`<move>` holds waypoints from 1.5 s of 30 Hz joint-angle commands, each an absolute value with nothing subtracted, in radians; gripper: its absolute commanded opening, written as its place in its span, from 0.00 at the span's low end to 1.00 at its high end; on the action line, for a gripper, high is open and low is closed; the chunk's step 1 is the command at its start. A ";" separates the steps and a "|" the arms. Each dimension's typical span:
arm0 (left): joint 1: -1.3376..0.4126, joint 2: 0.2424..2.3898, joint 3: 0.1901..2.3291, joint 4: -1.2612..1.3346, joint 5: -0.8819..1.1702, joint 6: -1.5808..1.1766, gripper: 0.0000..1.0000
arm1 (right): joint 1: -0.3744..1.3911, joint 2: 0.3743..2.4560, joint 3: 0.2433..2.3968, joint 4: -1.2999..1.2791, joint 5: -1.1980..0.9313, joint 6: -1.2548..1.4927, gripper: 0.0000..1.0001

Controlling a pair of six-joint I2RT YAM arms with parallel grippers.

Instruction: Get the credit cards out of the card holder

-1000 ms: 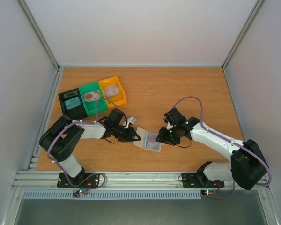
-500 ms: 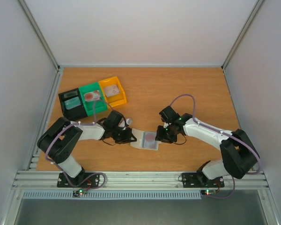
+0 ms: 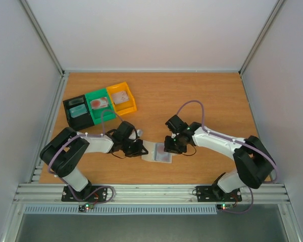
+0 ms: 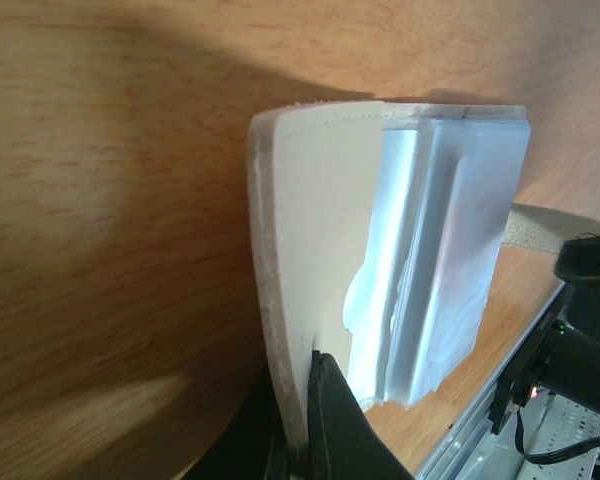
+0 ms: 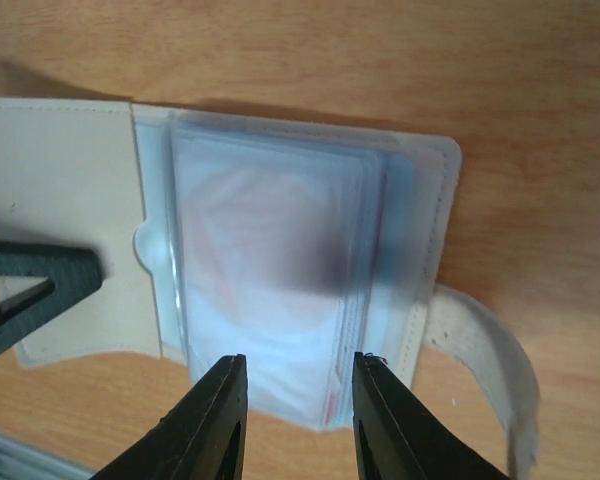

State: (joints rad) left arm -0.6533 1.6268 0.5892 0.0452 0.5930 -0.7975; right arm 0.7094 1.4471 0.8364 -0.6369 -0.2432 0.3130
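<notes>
The card holder point(image 3: 158, 153) lies open on the wooden table between both arms, a cream flap point(image 4: 315, 220) beside translucent pockets point(image 4: 460, 230). My left gripper point(image 3: 140, 149) is shut on the cream flap's edge point(image 4: 302, 400). A reddish-pink credit card point(image 5: 270, 260) shows blurred through the pocket; thin card edges show at its right side. My right gripper point(image 5: 298, 365) hovers open just over the pocket's near edge point(image 3: 167, 147), nothing between its fingers. The holder's strap tab point(image 5: 485, 350) curls out to the right.
Black point(image 3: 78, 112), green point(image 3: 99, 105) and yellow point(image 3: 122, 97) bins stand in a row at the back left, each with something small inside. The left gripper's finger point(image 5: 40, 280) shows at the left of the right wrist view.
My right gripper has moved left onto the holder and its jaws have narrowed. The left gripper has kept its grip, shifting slightly left with the holder.
</notes>
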 commanded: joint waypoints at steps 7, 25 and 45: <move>-0.637 1.742 0.657 0.042 0.535 -0.792 0.00 | 0.721 1.588 0.910 -0.648 -0.130 0.322 0.30; -0.590 1.831 0.721 0.006 0.584 -0.710 0.00 | 0.741 1.619 1.008 -0.564 -0.227 0.273 0.28; -0.529 1.812 0.727 -0.031 0.617 -0.647 0.00 | 0.698 1.510 0.910 -0.465 -0.327 0.240 0.37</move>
State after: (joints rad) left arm -0.5442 1.7866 0.7406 0.0441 0.6926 -0.6720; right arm 0.7284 1.5963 0.9752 -0.5335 -0.2581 0.2600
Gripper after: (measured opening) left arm 0.026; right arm 0.371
